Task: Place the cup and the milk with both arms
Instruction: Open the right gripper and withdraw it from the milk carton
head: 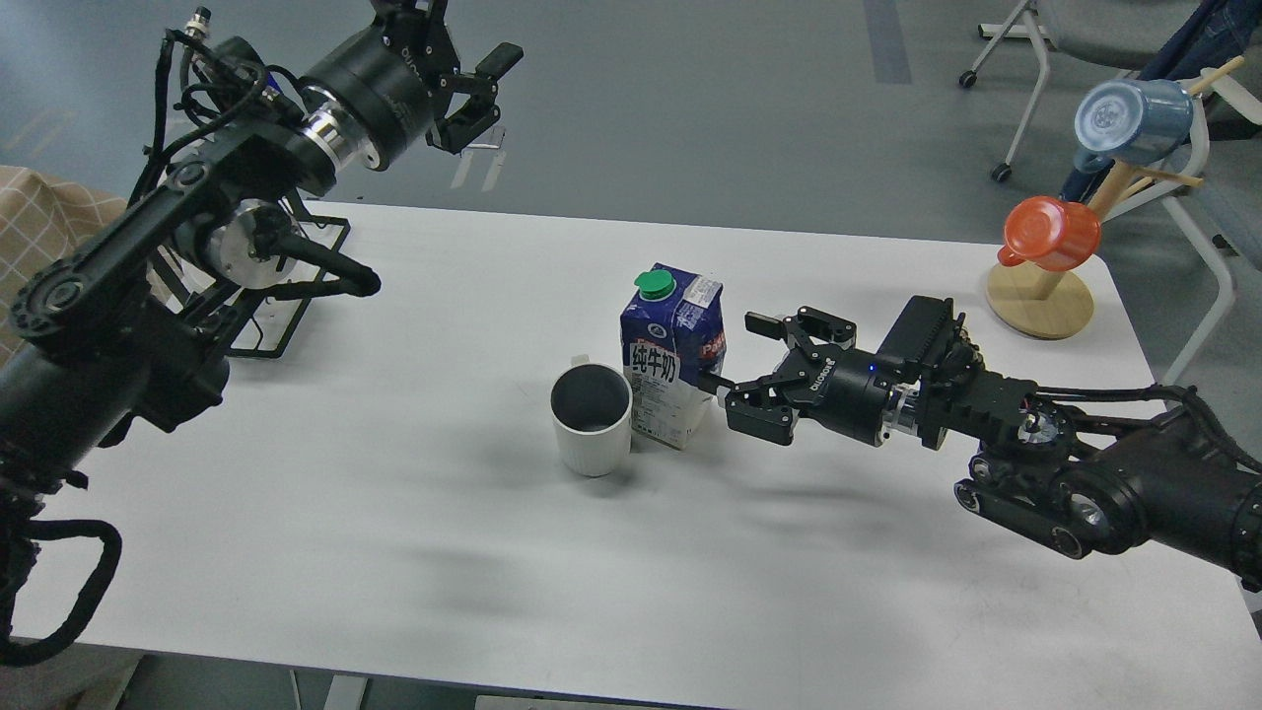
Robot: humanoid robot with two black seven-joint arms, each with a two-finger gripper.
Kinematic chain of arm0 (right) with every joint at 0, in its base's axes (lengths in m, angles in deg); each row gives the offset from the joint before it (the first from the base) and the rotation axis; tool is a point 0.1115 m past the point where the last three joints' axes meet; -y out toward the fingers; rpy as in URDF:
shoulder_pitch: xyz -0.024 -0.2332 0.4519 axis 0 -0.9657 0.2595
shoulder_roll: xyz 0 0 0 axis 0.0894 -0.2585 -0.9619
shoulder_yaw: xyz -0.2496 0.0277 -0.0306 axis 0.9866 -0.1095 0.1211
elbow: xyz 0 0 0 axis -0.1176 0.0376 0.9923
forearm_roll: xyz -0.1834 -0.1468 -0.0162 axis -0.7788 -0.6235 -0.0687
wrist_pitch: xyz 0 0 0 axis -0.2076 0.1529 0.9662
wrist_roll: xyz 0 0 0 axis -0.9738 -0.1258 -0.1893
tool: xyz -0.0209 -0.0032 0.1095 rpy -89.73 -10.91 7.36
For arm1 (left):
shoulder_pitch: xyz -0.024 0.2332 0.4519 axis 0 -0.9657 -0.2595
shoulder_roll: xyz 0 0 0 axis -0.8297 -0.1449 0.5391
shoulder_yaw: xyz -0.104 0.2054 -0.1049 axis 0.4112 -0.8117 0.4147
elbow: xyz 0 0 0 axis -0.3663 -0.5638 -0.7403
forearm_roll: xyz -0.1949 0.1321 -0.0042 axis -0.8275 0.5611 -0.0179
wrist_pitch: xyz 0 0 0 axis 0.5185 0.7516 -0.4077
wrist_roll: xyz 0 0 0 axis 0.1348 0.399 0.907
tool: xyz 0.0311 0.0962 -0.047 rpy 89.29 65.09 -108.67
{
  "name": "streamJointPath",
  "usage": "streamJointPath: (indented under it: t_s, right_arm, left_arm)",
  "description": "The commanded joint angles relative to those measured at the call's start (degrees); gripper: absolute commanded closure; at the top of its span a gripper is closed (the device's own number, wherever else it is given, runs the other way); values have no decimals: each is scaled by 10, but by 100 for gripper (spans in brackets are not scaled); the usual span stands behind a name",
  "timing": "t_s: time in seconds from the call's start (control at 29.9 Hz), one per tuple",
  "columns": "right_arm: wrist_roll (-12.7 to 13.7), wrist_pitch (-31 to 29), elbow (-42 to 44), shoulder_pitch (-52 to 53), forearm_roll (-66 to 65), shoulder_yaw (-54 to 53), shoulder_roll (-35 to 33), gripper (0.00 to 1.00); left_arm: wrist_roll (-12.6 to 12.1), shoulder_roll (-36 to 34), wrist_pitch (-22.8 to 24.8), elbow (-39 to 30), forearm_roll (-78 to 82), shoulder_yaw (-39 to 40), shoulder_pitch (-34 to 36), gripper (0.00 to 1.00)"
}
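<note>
- Nearest me, the white counter (394, 552) lies bare along its front edge.
- At its middle the cup (592, 418) stands upright, dark inside showing, just left of the milk (672, 355) and touching or almost touching it.
- The milk stands upright, green cap on top.
- My right fingers (741, 367) are spread wide right beside the milk's right face, one tip at the carton, gripping nothing.
- My left fingers (480, 118) hang released, raised beyond the counter's far left edge, well apart from both things.
- Far right, a wooden rack (1041, 300) carries an orange mug (1051, 234) and a light blue mug (1132, 122).
</note>
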Motion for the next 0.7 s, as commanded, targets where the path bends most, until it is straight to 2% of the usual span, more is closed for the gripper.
streamJointPath:
  t_s: [0.0, 0.13, 0.43, 0.57, 0.67]
  right_arm:
    - [0, 0, -39, 0, 1, 0, -43, 3]
    - [0, 0, -95, -2, 2, 0, -96, 3]
    - [0, 0, -349, -7, 16, -11, -325, 4]
    - [0, 0, -422, 0, 78, -61, -410, 4]
    - [0, 0, -435, 0, 158, -154, -427, 4]
  left_arm:
    - [0, 0, 0, 0, 0, 0, 0, 2]
    - [0, 0, 0, 0, 0, 0, 0, 2]
    - [0, 1, 0, 0, 0, 0, 0, 2]
    - [0, 1, 0, 1, 2, 0, 0, 2]
    - [0, 2, 0, 2, 3, 0, 0, 2]
